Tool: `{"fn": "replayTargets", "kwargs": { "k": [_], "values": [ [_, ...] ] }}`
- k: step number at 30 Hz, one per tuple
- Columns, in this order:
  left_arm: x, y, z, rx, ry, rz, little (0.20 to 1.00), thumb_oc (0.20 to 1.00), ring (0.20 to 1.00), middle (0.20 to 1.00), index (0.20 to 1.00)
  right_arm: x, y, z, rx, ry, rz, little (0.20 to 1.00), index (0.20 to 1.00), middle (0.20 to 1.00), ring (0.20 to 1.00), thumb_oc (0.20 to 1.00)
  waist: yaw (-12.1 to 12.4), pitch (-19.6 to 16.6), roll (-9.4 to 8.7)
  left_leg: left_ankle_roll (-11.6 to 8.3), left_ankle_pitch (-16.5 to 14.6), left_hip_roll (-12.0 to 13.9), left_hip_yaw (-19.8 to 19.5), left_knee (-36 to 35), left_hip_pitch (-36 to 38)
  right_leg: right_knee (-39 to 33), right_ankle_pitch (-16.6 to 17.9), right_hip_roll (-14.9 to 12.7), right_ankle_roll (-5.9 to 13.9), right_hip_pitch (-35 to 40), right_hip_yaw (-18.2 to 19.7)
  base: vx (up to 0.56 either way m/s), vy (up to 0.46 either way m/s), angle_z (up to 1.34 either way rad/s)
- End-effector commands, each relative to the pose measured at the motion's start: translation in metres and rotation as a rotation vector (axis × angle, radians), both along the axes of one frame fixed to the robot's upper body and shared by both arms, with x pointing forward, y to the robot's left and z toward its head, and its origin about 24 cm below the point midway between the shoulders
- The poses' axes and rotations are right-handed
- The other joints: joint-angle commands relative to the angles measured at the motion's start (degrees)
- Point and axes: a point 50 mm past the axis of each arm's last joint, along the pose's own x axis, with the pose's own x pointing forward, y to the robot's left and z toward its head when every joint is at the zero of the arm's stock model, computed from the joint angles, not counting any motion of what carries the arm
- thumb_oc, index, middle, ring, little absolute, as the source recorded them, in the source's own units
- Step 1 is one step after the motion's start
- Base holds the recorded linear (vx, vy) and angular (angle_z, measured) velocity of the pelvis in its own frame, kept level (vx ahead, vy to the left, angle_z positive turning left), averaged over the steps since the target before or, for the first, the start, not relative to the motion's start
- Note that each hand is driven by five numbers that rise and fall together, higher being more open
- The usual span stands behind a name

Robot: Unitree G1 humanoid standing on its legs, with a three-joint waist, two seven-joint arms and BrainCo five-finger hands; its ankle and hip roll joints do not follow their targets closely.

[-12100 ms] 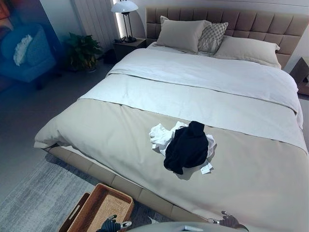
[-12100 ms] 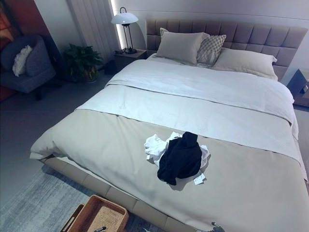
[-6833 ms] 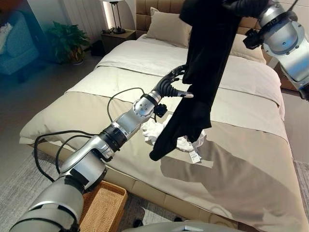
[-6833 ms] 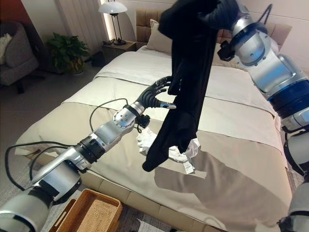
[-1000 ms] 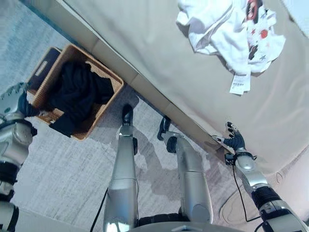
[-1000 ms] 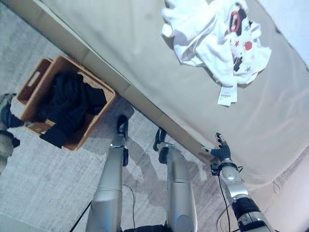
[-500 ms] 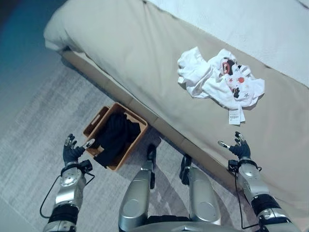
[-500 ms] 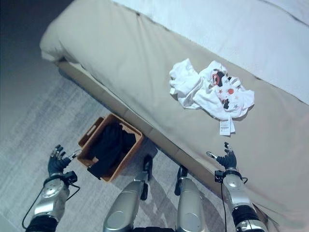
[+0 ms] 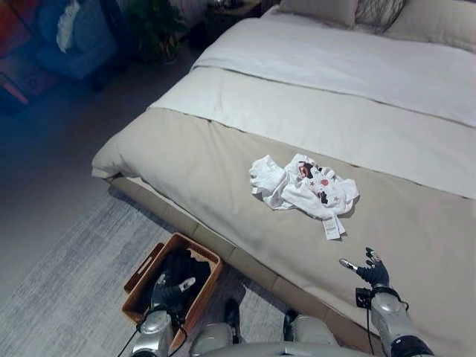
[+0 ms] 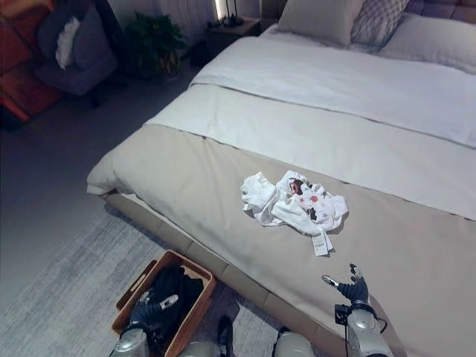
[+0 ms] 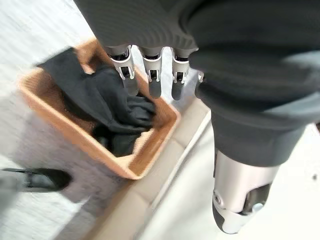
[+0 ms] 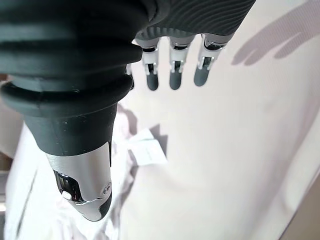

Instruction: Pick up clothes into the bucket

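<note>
A woven basket (image 9: pixel 143 272) stands on the floor at the foot of the bed with a black garment (image 9: pixel 184 269) heaped inside it. My left hand (image 9: pixel 169 292) hovers over the basket's near side, open, its fingers (image 11: pixel 150 75) straight above the black garment (image 11: pixel 97 95) and holding nothing. A crumpled pile of white clothes (image 9: pixel 301 186) with red and dark prints and a hanging tag lies on the beige bedcover (image 9: pixel 201 163). My right hand (image 9: pixel 372 271) is open and empty over the bed's near edge, short of the pile; its fingers (image 12: pixel 172 70) reach toward the tag (image 12: pixel 145 150).
The wide bed has a white sheet (image 9: pixel 335 74) and pillows (image 10: pixel 327 18) at its far end. A blue armchair (image 9: pixel 74 30) and a potted plant (image 9: pixel 152 30) stand beyond the bed's left corner. A grey rug (image 9: pixel 67 297) lies under the basket.
The camera has tilted up, so more of the bed and room shows. My left hand has come from beside the basket to over it. The right hand stays by the bed's edge.
</note>
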Motion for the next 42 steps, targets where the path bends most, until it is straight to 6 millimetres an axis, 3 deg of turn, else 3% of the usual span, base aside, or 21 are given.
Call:
{"fn": "replayTargets", "kwargs": {
  "k": [1, 5, 9, 13, 14, 16, 17, 18, 20, 21, 23, 24, 27, 28, 29, 34, 42],
  "values": [
    [0.009, 0.003, 0.003, 0.084, 0.0, -0.094, 1.0, 1.0, 1.0, 1.0, 1.0, 0.029, -0.001, 0.032, -0.093, -0.183, 0.037, 1.0, 1.0, 1.0, 1.0, 1.0, 0.3, 1.7, -2.32, 1.6, -6.3, -3.4, 0.3, 4.0, 1.7, -11.6, 7.5, -2.2, 3.16, 6.1, 1.3, 0.05, -0.058, 0.02],
    [0.004, -0.002, 0.001, 0.12, 0.035, -0.189, 1.0, 1.0, 1.0, 1.0, 1.0, 0.048, -0.011, 0.058, -0.189, -0.279, 0.022, 1.0, 1.0, 1.0, 1.0, 1.0, 0.3, 2.9, -1.85, 1.76, -6.4, -3.5, 0.2, 4.3, 1.0, -10.9, 7.3, -2.1, 3.05, 5.0, 1.2, -0.01, -0.009, 0.01],
    [0.014, -0.008, 0.006, 0.154, -0.004, -0.273, 1.0, 1.0, 1.0, 1.0, 1.0, 0.077, -0.023, 0.095, -0.328, -0.384, 0.02, 1.0, 1.0, 1.0, 1.0, 1.0, 0.6, 5.4, -0.71, 2.1, -5.9, -3.7, -0.1, 4.8, -1.7, -7.7, 7.2, -2.2, 2.94, 0.5, 1.7, -0.09, 0.009, -0.01],
    [0.023, -0.013, 0.011, 0.149, -0.055, -0.272, 1.0, 1.0, 1.0, 1.0, 1.0, 0.108, -0.037, 0.136, -0.46, -0.465, 0.008, 1.0, 1.0, 1.0, 1.0, 1.0, 1.4, 7.9, 0.72, 2.38, -5.3, -4.4, -0.1, 5.4, -5.5, -5.5, 7.6, -2.7, 2.86, -4.6, 2.2, -0.1, 0.033, -0.02],
    [0.023, -0.013, 0.011, 0.148, -0.056, -0.271, 1.0, 1.0, 1.0, 1.0, 1.0, 0.108, -0.037, 0.137, -0.461, -0.467, 0.009, 1.0, 1.0, 1.0, 1.0, 1.0, 1.4, 7.8, 0.77, 2.39, -5.3, -4.4, -0.1, 5.5, -5.8, -5.4, 7.6, -2.7, 2.86, -5.0, 2.2, -0.04, 0.043, -0.02],
    [0.026, -0.017, 0.014, 0.143, -0.088, -0.291, 1.0, 1.0, 1.0, 1.0, 1.0, 0.129, -0.05, 0.166, -0.558, -0.483, -0.006, 1.0, 1.0, 1.0, 1.0, 1.0, 2.5, 9.0, 1.49, 2.6, -5.1, -4.8, 0.2, 5.9, -8.0, -4.9, 8.2, -2.9, 3.01, -7.6, 3.2, -0.01, 0.036, -0.09],
    [0.026, -0.018, 0.015, 0.142, -0.089, -0.29, 1.0, 1.0, 1.0, 1.0, 1.0, 0.13, -0.05, 0.167, -0.558, -0.484, -0.005, 1.0, 1.0, 1.0, 1.0, 1.0, 2.5, 9.0, 1.52, 2.6, -5.1, -4.7, 0.3, 6.0, -8.1, -4.9, 8.2, -2.9, 3.01, -7.8, 3.3, -0.02, 0.038, -0.16],
    [0.03, -0.021, 0.017, 0.141, -0.113, -0.308, 1.0, 1.0, 1.0, 1.0, 1.0, 0.142, -0.058, 0.193, -0.635, -0.511, -0.017, 1.0, 1.0, 1.0, 1.0, 1.0, 3.0, 10.2, 2.08, 2.66, -4.9, -4.9, 0.6, 6.3, -9.7, -4.1, 8.4, -3.1, 3.12, -9.7, 4.1, -0.02, 0.037, -0.18],
    [0.031, -0.023, 0.019, 0.138, -0.125, -0.314, 1.0, 1.0, 1.0, 1.0, 1.0, 0.147, -0.062, 0.204, -0.655, -0.526, -0.027, 1.0, 1.0, 1.0, 1.0, 1.0, 3.2, 10.6, 2.31, 2.61, -4.7, -5.0, 0.8, 6.5, -10.6, -3.7, 8.4, -3.2, 3.13, -10.6, 4.3, -0.02, 0.036, -0.09],
    [0.034, -0.026, 0.022, 0.131, -0.147, -0.324, 1.0, 1.0, 1.0, 1.0, 1.0, 0.156, -0.07, 0.23, -0.712, -0.544, -0.051, 1.0, 1.0, 1.0, 1.0, 1.0, 3.6, 11.8, 2.86, 2.54, -4.4, -5.0, 0.8, 6.8, -12.3, -2.7, 8.6, -3.5, 3.15, -12.8, 4.6, -0.02, 0.03, -0.02],
    [0.035, -0.026, 0.023, 0.122, -0.16, -0.319, 1.0, 1.0, 1.0, 1.0, 1.0, 0.164, -0.076, 0.26, -0.775, -0.577, -0.077, 1.0, 1.0, 1.0, 1.0, 1.0, 4.1, 13.3, 3.27, 2.55, -4.2, -5.2, 0.9, 7.3, -13.9, -1.3, 8.5, -3.5, 3.1, -14.7, 4.6, -0.02, 0.023, 0.0],
    [0.036, -0.027, 0.023, 0.12, -0.162, -0.317, 1.0, 1.0, 1.0, 1.0, 1.0, 0.165, -0.075, 0.262, -0.777, -0.58, -0.076, 1.0, 1.0, 1.0, 1.0, 1.0, 4.0, 13.3, 3.31, 2.56, -4.2, -5.2, 0.9, 7.4, -14.1, -1.1, 8.4, -3.5, 3.1, -15.0, 4.7, -0.04, 0.034, 0.02],
    [0.04, -0.033, 0.025, 0.111, -0.18, -0.328, 1.0, 1.0, 1.0, 1.0, 1.0, 0.171, -0.084, 0.308, -0.861, -0.631, -0.143, 1.0, 1.0, 1.0, 1.0, 1.0, 4.7, 15.9, 4.08, 2.65, -3.5, -5.6, 0.6, 8.0, -17.2, 2.6, 7.7, -4.1, 2.9, -19.3, 4.8, -0.04, 0.025, 0.05],
    [0.04, -0.033, 0.025, 0.111, -0.18, -0.328, 1.0, 1.0, 1.0, 1.0, 1.0, 0.171, -0.084, 0.308, -0.861, -0.631, -0.142, 1.0, 1.0, 1.0, 1.0, 1.0, 4.6, 16.0, 4.04, 2.65, -3.7, -5.6, 0.6, 8.1, -17.0, 2.9, 7.3, -4.2, 2.9, -19.2, 4.8, -0.07, 0.05, 0.07],
    [0.045, -0.038, 0.029, 0.099, -0.21, -0.335, 1.0, 1.0, 1.0, 1.0, 1.0, 0.173, -0.084, 0.33, -0.903, -0.662, -0.158, 1.0, 1.0, 1.0, 1.0, 1.0, 4.6, 17.2, 4.56, 2.69, -3.1, -5.8, 0.5, 8.1, -18.5, 5.9, 6.9, -4.9, 2.78, -22.0, 5.0, -0.05, 0.036, 0.06],
    [0.061, -0.052, 0.037, 0.087, -0.263, -0.374, 1.0, 1.0, 1.0, 1.0, 1.0, 0.173, -0.09, 0.371, -0.973, -0.663, -0.213, 1.0, 1.0, 1.0, 1.0, 1.0, 4.9, 19.5, 5.21, 2.56, -2.2, -6.9, -0.4, 8.7, -21.4, 9.9, 5.7, -6.7, 2.36, -25.9, 4.5, -0.06, 0.011, 0.17],
    [0.076, -0.071, 0.051, 0.052, -0.354, -0.421, 1.0, 1.0, 1.0, 1.0, 1.0, 0.179, -0.08, 0.393, -1.085, -0.624, -0.162, 1.0, 1.0, 1.0, 1.0, 1.0, 6.1, 19.5, 6.5, 2.49, -0.4, -6.8, -1.4, 7.0, -24.4, 11.3, 5.8, -7.4, 2.48, -30.9, 4.4, -0.02, -0.021, 0.1]
  ]
}}
